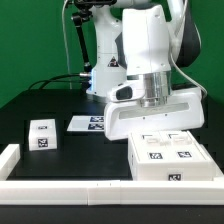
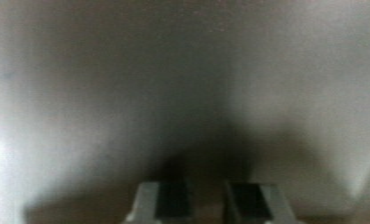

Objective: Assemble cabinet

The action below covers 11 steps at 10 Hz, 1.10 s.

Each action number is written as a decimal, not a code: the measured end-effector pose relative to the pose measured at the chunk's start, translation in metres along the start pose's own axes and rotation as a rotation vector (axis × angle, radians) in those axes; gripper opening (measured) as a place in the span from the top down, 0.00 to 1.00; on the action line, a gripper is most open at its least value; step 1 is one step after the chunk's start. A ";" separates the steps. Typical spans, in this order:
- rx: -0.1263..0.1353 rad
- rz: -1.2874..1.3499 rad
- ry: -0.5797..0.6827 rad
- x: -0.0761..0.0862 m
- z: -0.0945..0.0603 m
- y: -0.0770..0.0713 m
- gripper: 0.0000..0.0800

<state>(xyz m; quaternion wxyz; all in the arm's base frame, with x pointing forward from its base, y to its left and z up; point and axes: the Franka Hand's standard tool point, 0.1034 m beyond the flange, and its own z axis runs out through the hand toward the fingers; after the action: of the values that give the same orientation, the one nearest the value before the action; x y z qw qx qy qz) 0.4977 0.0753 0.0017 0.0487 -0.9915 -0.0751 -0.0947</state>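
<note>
Because the end effector (image 2: 207, 200) reaches down behind the cabinet (image 1: 170, 158), at its far side, you can read this as work on the cabinet itself, not a trip to fetch a loose part. The cabinet sits on the bench (image 1: 40, 100), pushed against the low white rail (image 1: 70, 186) on the side nearest the exterior camera. That placement probably braces it, so a push or a squeeze from above does not slide it.

In the wrist view the two fingers (image 2: 164, 200) stand close together with only a narrow dark gap between them, and a blurred white surface fills everything beyond. You cannot tell from these views whether that gap holds a thin edge of the cabinet or nothing at all. In the exterior view the wrist and the cabinet hide the fingertips.

A small white tagged block (image 1: 42, 135) lies well apart from the cabinet, toward the exterior view's left, free and untouched. It looks like a part not yet fitted, so the assembly appears unfinished. The marker board (image 1: 88, 123) lies flat between that block and the cabinet, farther from the camera than either.

Check that the cabinet is seated against the rail, since a tilt there would spoil any grip from above.
</note>
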 end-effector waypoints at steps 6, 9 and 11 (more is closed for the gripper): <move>-0.010 -0.051 0.001 0.005 -0.033 0.002 1.00; -0.016 -0.069 -0.005 0.024 -0.070 0.002 1.00; -0.015 -0.075 -0.016 0.036 -0.081 0.003 1.00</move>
<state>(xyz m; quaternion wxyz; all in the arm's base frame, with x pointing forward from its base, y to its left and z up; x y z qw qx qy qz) 0.5182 0.0688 0.0879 0.0373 -0.9890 -0.1121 -0.0890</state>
